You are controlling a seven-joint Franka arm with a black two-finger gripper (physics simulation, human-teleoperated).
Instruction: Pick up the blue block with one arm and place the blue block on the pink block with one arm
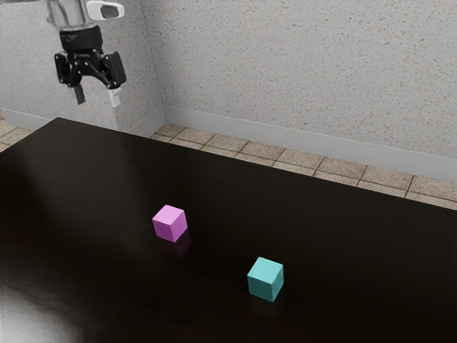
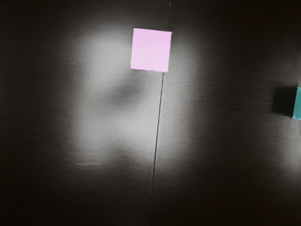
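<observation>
A blue-green block [image 1: 265, 279] rests on the dark table, toward the front and the exterior view's right. The pink block [image 1: 170, 223] sits a short way to its left and farther back, apart from it. My gripper [image 1: 97, 96] hangs high above the table at the exterior view's upper left, open with nothing between its fingers. In the wrist view the pink block [image 2: 151, 49] lies far below my hand, and a sliver of the blue block [image 2: 297, 103] shows at the frame's edge.
The dark glossy table [image 1: 86, 214] spreads under both blocks, with a thin seam [image 2: 157, 136] running across its top. Behind it are a tiled floor [image 1: 321, 168] and a speckled wall [image 1: 300, 64].
</observation>
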